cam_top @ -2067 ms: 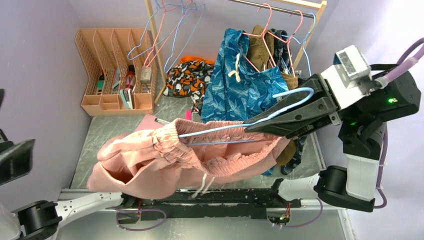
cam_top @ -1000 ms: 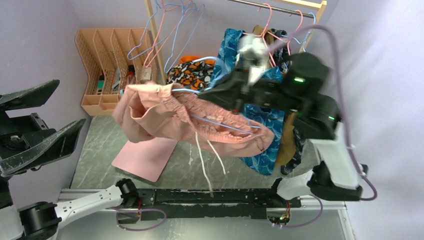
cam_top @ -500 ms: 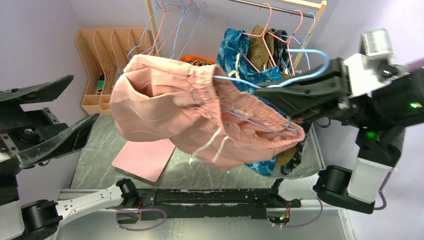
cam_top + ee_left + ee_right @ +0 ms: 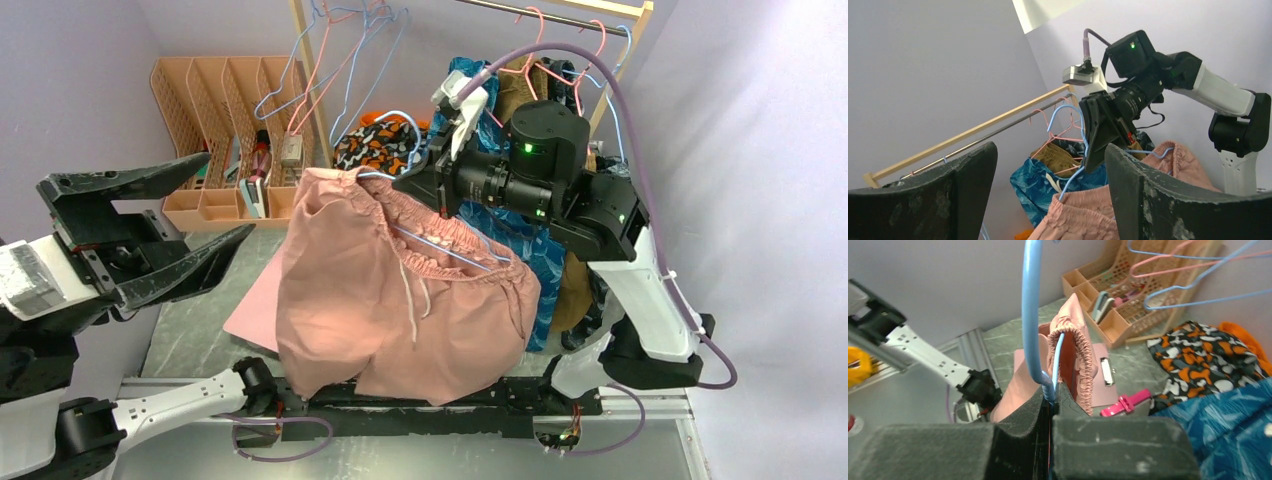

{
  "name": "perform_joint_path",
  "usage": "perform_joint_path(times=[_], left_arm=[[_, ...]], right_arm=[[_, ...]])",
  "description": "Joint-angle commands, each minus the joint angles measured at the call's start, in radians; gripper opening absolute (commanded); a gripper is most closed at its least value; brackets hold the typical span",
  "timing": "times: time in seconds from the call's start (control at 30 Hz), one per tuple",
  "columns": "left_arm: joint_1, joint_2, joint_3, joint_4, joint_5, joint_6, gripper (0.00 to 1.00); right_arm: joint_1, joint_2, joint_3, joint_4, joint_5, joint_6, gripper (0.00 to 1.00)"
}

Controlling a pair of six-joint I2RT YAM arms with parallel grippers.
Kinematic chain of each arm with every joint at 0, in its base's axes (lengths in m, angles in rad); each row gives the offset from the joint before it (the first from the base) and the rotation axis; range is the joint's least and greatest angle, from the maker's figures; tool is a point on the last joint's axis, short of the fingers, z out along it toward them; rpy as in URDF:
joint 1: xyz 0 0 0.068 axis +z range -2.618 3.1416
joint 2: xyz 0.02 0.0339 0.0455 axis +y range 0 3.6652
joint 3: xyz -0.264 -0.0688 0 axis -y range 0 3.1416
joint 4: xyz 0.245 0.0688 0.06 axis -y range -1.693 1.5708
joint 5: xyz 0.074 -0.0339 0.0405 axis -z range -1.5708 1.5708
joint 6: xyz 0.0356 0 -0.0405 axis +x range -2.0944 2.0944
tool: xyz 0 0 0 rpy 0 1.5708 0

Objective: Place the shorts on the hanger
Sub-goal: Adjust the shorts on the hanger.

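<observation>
Salmon shorts (image 4: 400, 300) hang just below our right gripper (image 4: 1050, 402), which is clamped on the blue hanger (image 4: 1030, 315) threaded through their waistband. Our left gripper (image 4: 235, 197) gapes empty, well apart. A sharp swing, we judge, could slide the waistband off the tilted wire.

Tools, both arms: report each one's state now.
Left tool: open, holding nothing.
Right tool: closed on the hanger, with the shorts hanging on it.

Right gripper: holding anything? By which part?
Right gripper pinches the hanger near its hook's base; shorts hang on it. Left gripper open, empty.
</observation>
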Motion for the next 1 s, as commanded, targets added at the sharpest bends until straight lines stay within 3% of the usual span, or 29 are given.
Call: perform_joint_path(times=[0.0, 0.2, 0.7, 0.97], left_arm=[[0.002, 0.015, -0.020, -0.004, -0.013, 0.020, 0.83], [0.002, 0.110, -0.018, -0.126, 0.019, 0.045, 0.82], [0.002, 0.291, -0.028, -0.286, 0.276, 0.051, 0.83], [0.002, 0.336, -0.032, -0.346, 0.389, 0.040, 0.82]], right_arm=[[-0.001, -0.057, 0.049, 0.001, 0.153, 0.012, 0.00], [0.001, -0.094, -0.032, -0.004, 0.086, -0.012, 0.00], [-0.001, -0.371, -0.477, 0.087, -0.170, -0.009, 0.00], [0.000, -0.404, -0.516, 0.123, -0.245, -0.008, 0.00]])
